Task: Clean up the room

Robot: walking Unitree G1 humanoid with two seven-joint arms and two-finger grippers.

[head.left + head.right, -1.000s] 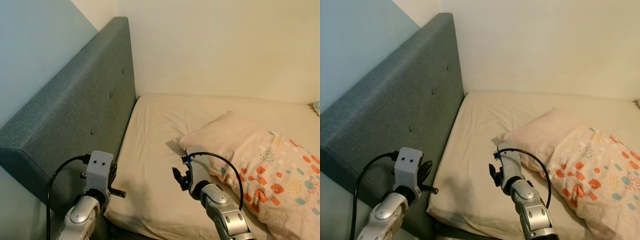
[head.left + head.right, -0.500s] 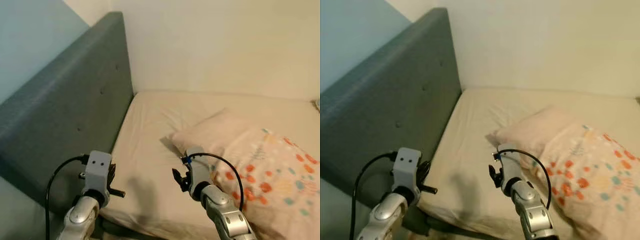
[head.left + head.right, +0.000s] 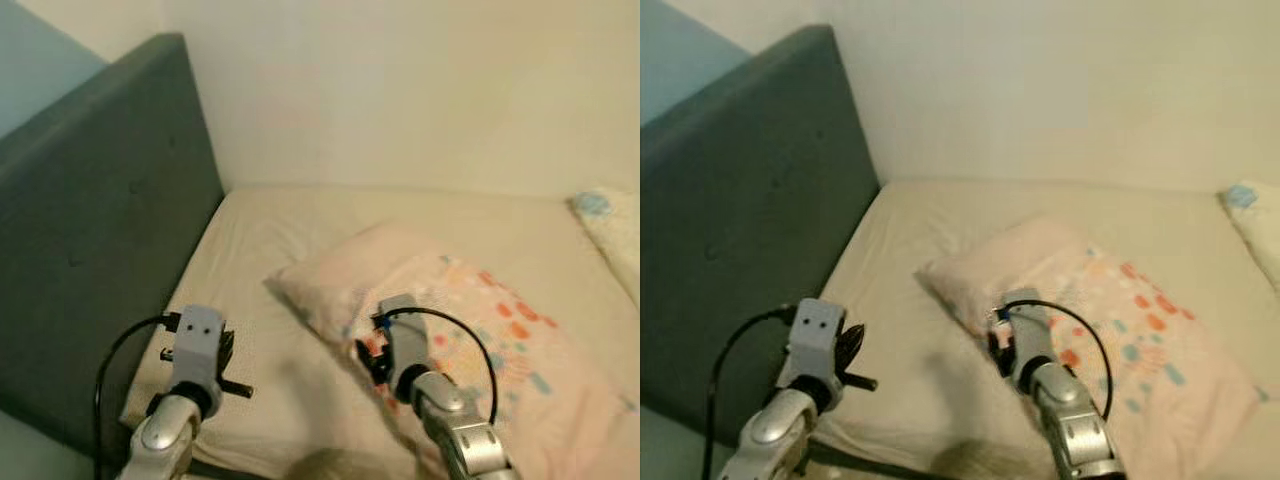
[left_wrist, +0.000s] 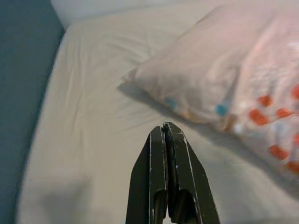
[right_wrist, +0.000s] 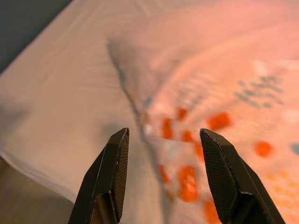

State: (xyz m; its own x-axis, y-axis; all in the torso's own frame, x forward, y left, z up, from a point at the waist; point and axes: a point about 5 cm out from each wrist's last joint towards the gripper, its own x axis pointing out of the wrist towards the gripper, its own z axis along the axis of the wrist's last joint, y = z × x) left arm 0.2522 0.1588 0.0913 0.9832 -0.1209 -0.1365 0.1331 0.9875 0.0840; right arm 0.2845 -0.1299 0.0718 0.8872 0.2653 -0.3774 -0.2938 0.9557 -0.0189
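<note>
Pillow (image 3: 450,320): pale pink case, one half plain, other half scattered with orange-red and teal spots. Lies flat on cream bed sheet (image 3: 270,240), set on diagonal, plain corner aimed toward grey headboard (image 3: 90,230), patterned end toward foot side. Plump, lightly wrinkled, casts shadow along near edge. Second pillow (image 3: 610,225) at far right edge of bed: whitish, blue patch near corner, mostly cut off by frame. Sheet smooth with faint creases, tucked against headboard and wall.
</note>
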